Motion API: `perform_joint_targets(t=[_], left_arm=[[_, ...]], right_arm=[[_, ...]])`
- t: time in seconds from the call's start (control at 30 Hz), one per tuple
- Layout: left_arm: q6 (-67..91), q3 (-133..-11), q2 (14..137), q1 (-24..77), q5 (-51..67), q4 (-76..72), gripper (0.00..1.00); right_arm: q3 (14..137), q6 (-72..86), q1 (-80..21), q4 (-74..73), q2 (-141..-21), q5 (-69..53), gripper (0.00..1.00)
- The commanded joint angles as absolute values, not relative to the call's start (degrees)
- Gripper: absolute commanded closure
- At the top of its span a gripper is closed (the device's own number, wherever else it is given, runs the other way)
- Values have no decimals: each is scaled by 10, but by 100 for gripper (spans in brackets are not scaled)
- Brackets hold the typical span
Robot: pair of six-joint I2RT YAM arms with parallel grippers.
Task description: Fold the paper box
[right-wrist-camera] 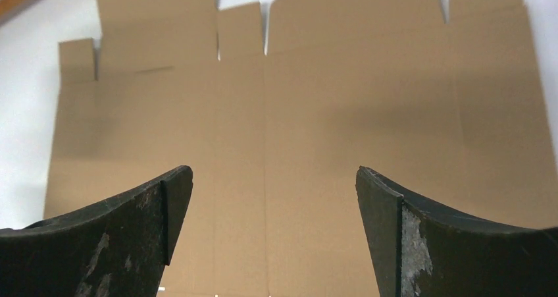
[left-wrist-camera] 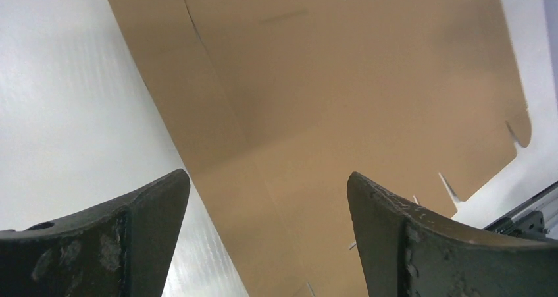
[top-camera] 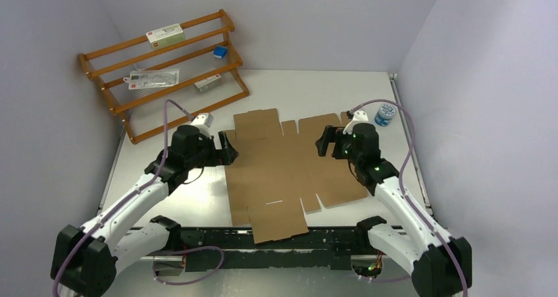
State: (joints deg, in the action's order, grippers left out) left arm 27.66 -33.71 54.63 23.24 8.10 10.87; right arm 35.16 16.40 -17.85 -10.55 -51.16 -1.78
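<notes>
Paper box point(top-camera: 289, 172) is lying as a flat, unfolded die-cut sheet at the middle of the surface point(top-camera: 191, 205), between the two arms. Its nearest flap is reaching out over the black front rail point(top-camera: 197, 236), which I am judging leaves one edge free to lift. No panel is standing up, so the folding is sitting at its very start.

Left hand point(top-camera: 227, 153) is hovering at the sheet's left edge, fingers spread wide and gripping nothing. Its wrist view is showing that edge running between the two fingers. I am reading this as lining up to catch the left side panel.

Right hand point(top-camera: 324, 142) is hanging over the far-right part of the sheet, likewise spread open and empty, pointing across the cardboard toward the left. Neither hand is touching the sheet.

Farther back, the far flaps are lying flat. Beyond them, a wooden rack point(top-camera: 164, 70) is standing at the far-left corner. A small blue-lidded jar point(top-camera: 384, 116) is standing near the sheet's far-right corner, close enough to the right arm to be worth watching.
</notes>
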Motion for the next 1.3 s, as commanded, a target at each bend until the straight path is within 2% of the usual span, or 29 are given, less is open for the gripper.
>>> perform_joint_targets(t=[0.0, 0.3, 0.87, 1.27], left_arm=[[317, -324, 583, 284, 28, 99, 6], [344, -315, 712, 374, -11, 20, 8], [317, -361, 811, 375, -85, 26, 6], [288, -472, 952, 375, -76, -17, 6]], right_arm=[[334, 191, -183, -54, -574, -12, 0], [326, 194, -185, -29, -680, 30, 0], [327, 283, -205, -26, -789, -29, 0], [298, 323, -292, -83, -745, -1, 0]])
